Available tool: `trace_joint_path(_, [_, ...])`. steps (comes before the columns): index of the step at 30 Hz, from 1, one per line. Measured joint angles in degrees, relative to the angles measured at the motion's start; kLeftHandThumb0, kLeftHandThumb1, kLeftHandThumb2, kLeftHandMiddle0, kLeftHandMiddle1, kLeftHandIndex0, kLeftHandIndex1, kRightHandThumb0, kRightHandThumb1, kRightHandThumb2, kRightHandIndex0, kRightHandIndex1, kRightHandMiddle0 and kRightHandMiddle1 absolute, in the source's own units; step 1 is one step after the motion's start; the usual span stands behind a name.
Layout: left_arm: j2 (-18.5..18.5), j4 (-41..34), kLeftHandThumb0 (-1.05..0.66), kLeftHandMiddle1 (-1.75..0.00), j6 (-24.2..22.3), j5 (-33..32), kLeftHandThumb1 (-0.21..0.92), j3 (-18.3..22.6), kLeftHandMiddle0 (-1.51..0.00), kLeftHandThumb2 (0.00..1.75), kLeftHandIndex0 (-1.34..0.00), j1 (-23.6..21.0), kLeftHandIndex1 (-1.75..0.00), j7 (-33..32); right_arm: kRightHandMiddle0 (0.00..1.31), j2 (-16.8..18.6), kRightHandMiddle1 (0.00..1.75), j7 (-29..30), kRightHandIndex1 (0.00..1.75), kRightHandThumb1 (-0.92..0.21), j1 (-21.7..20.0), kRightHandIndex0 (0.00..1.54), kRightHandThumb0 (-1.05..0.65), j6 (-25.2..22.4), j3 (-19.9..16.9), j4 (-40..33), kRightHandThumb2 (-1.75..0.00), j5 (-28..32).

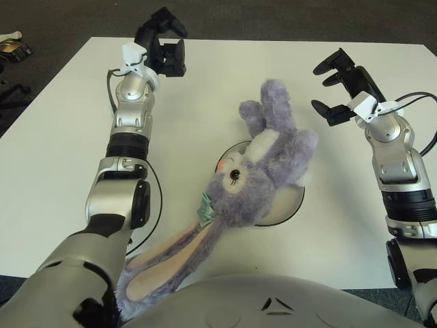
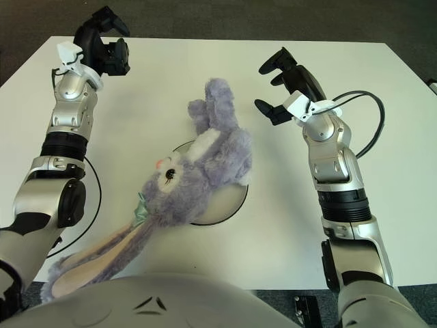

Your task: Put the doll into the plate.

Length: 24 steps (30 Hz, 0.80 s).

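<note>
A: Item one, the doll [image 1: 263,174]. Where is it sitting?

B: The plush rabbit is lying across the plate [image 1: 290,205], its trunk and head covering most of the dish, legs pointing toward the far side of the table [image 1: 205,116]. Its long ears [image 1: 160,263] are trailing off the plate toward the robot's body, reaching the near table edge.

A: Handling notes?

B: Judging by the fur, it is looking soft, light and floppy, not fragile and not slippery. The ears are hanging loose, so they would probably droop and drag if lifted. The trunk, just behind the head, is appearing the soundest place to take hold; a grip on an ear or leg would likely let the rest swing.

A: Item two, the hands?

B: The left hand [image 1: 164,48] is hovering over the far left of the table, fingers curled, grasping nothing. The right hand [image 1: 341,85] is hovering to the right of the doll's legs, fingers spread, grasping nothing. Both are standing well apart from the doll.

A: Anything obscured?

B: Most of the plate is lying hidden under the doll; only its rim on the right, near and far-left sides is showing. The ear tips are running partly behind the robot's chest.
</note>
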<state>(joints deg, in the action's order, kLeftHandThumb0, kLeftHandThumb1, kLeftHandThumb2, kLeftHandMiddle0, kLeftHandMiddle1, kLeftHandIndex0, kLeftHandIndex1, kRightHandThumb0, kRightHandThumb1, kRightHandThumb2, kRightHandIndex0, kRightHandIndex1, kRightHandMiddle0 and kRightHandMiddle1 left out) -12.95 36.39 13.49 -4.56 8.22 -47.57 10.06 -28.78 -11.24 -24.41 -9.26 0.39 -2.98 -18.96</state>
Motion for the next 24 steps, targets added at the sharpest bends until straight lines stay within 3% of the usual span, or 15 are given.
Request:
trace_joint_path(8, [1.19, -0.74, -0.5, -1.75, -1.9, -1.82, 0.28, 0.41, -1.4, 1.37, -0.65, 1.25, -1.75, 0.08, 0.1, 4.24, 1.6, 2.25, 1.36, -0.33, -0.59, 0.26, -0.3, -0.41, -3.74, 3.48, -1.33, 5.45])
trace_joint_path(11, [1.66, -1.33, -0.5, -1.75, -2.34, -2.17, 0.27, 0.46, -1.4, 1.37, -0.65, 1.89, -1.75, 0.09, 0.24, 6.42, 1.7, 3.51, 1.41, -0.59, -0.9, 0.29, -0.35, 0.02, -5.45, 4.96, -0.98, 8.19])
trace_joint_path(13, [2.07, -2.01, -0.5, -1.75, -2.94, -2.55, 0.27, 0.47, -1.4, 1.38, -0.65, 2.45, -1.75, 0.09, 0.26, 7.91, 1.72, 4.29, 1.45, -0.64, -0.95, 0.33, -0.28, 0.42, -6.68, 5.71, -0.9, 10.22])
trace_joint_path(16, [2.82, -3.39, -0.5, -1.75, -4.08, -3.33, 0.26, 0.54, -1.4, 1.39, -0.66, 3.57, -1.75, 0.08, 0.23, 10.34, 1.74, 5.64, 1.53, -0.62, -0.98, 0.42, -0.1, 0.88, -8.57, 6.31, -0.9, 13.57])
trace_joint_path(24, [4.35, -5.46, -0.51, -1.75, -7.68, -3.88, 0.25, 0.49, -1.4, 1.4, -0.67, 6.51, -1.75, -0.5, 0.3, 14.95, 1.75, 9.64, 1.43, -0.64, -1.08, 0.47, -0.01, 1.01, -11.64, 7.17, -0.83, 17.96])
